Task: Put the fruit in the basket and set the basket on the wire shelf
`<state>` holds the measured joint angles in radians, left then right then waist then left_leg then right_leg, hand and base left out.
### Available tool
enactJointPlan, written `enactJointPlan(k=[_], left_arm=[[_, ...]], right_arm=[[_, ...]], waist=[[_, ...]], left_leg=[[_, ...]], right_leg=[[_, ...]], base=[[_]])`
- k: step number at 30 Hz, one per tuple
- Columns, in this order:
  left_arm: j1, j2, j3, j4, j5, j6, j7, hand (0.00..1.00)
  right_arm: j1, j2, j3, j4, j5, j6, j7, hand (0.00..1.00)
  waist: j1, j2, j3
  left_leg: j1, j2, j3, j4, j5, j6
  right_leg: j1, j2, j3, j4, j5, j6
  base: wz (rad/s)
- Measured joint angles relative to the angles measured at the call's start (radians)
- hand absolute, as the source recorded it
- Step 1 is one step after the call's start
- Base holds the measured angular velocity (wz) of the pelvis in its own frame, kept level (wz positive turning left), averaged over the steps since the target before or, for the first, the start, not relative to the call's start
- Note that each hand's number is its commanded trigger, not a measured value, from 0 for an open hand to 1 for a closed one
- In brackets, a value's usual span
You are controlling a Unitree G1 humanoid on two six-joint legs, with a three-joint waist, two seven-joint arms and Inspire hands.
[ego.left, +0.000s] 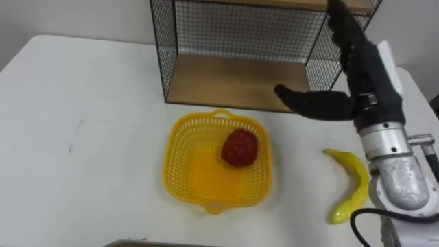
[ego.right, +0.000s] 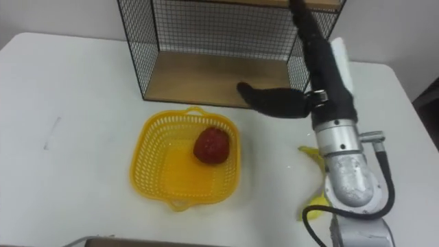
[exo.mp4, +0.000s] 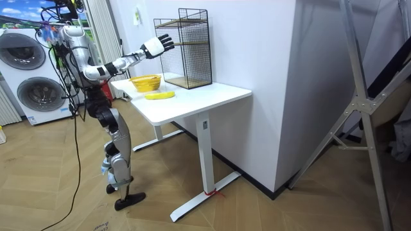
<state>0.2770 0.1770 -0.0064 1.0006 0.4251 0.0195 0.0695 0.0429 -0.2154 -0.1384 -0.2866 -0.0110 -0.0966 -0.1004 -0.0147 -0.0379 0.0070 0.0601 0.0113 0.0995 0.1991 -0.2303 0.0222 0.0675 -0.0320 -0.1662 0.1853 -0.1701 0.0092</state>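
Left eye view, right hand (ego.left: 361,81): dark fingers were straight and spread, pointing up toward the upper board of the shelf; the thumb stuck out sideways toward the robot's left; nothing was held
Right hand, position: it hung above the tabletop (ego.left: 89,137), before the right front corner of the wire shelf (ego.left: 226,82); whether it touched the mesh could not be told
Basket (ego.left: 175,149): yellow plastic lattice with a small handle at the far rim and one at the near rim; it stood upright on the tabletop just in front of the wire shelf, apart from the shelf and from the hand
Red fruit (ego.left: 239,148): it lay inside the basket, toward the right side
Banana (ego.left: 350,184): yellow and curved, it lay on the tabletop to the right of the basket, well outside it, beneath the robot's forearm
Wire shelf: black mesh sides and back, open front, a wooden lower board that was bare, and a second board above
Room view, stance: the robot stood upright at a long side of the white table, one arm stretched out over it toward the shelf
Room view, surroundings: two washing machines (exo.mp4: 29,77) stood behind the robot at the room view's left
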Motion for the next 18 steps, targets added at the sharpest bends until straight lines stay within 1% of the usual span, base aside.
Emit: enactJointPlan(k=[3,4,6,8,10,12,13,15,16,18], left_arm=[[0.006,-0.006,0.005,-0.004,0.000,-0.003,0.017,0.00],[0.006,-0.008,0.005,-0.002,0.000,-0.003,0.022,0.00],[0.009,-0.013,0.003,0.008,-0.001,-0.001,0.032,0.00],[0.013,-0.013,0.003,0.012,-0.001,0.007,0.036,0.00],[0.017,-0.014,0.004,0.012,-0.001,0.020,0.036,0.00],[0.018,-0.014,0.005,0.010,0.000,0.043,0.034,0.00],[0.018,-0.014,0.005,0.010,0.000,0.047,0.034,0.00],[0.018,-0.017,0.006,0.003,0.001,0.064,0.029,0.00],[0.019,-0.017,0.006,0.001,0.001,0.066,0.028,0.00],[0.020,-0.017,0.006,0.001,0.001,0.078,0.026,0.00]], right_arm=[[0.010,-0.004,-0.023,0.004,0.021,-0.002,-0.075,0.00],[0.014,-0.004,-0.030,0.007,0.021,-0.002,-0.089,0.00],[0.018,-0.006,-0.043,0.057,0.010,-0.005,-0.148,0.00],[0.027,-0.005,-0.043,0.101,-0.004,-0.002,-0.175,0.00],[0.036,-0.006,-0.043,0.139,-0.004,0.004,-0.186,0.00],[0.048,-0.006,-0.043,0.186,-0.009,0.016,-0.194,0.00],[0.048,-0.005,-0.043,0.204,-0.017,0.021,-0.195,0.00],[0.055,-0.005,-0.043,0.259,-0.039,0.048,-0.198,0.00],[0.059,-0.005,-0.042,0.272,-0.040,0.049,-0.198,0.00],[0.068,-0.005,-0.040,0.317,-0.039,0.068,-0.191,0.00]], waist=[[-0.014,0.001,-0.0015],[-0.018,0.001,-0.0029],[-0.023,-0.005,-0.0079],[-0.034,-0.010,-0.0113],[-0.035,-0.011,-0.0119],[-0.038,-0.011,-0.0118],[-0.038,-0.011,-0.0118],[-0.036,-0.010,-0.0117],[-0.035,-0.010,-0.0117],[-0.035,-0.010,-0.0117]], left_leg=[[0.005,0.000,0.005,-0.001,0.000,0.000],[0.006,0.000,0.005,-0.001,0.000,0.000],[0.009,0.001,0.008,0.000,0.000,0.000],[0.010,0.001,0.007,-0.001,0.000,0.000],[0.011,0.001,0.006,-0.002,0.000,0.000],[0.012,0.001,0.006,-0.002,0.000,0.000],[0.013,0.001,0.006,-0.002,0.000,0.000],[0.015,0.001,0.008,-0.009,0.000,0.000],[0.016,0.001,0.008,-0.010,0.000,0.000],[0.018,0.001,0.007,-0.010,0.000,0.000]], right_leg=[[0.000,0.001,0.003,0.000,0.000,0.000],[0.001,0.001,0.003,0.000,0.000,0.000],[0.001,0.002,0.010,0.000,0.000,0.000],[0.001,0.002,0.011,0.000,0.000,0.000],[0.002,0.002,0.011,0.000,0.000,0.000],[0.003,0.002,0.011,0.000,0.000,0.000],[0.005,0.002,0.011,0.000,0.000,0.000],[0.006,0.001,0.009,0.001,0.000,0.000],[0.006,0.001,0.009,0.001,0.000,0.000],[0.007,0.001,0.010,0.001,0.000,0.000]], base=[[-0.05],[-0.04],[-0.05],[0.00],[0.00],[0.00],[0.00],[0.00],[0.00],[0.00]])
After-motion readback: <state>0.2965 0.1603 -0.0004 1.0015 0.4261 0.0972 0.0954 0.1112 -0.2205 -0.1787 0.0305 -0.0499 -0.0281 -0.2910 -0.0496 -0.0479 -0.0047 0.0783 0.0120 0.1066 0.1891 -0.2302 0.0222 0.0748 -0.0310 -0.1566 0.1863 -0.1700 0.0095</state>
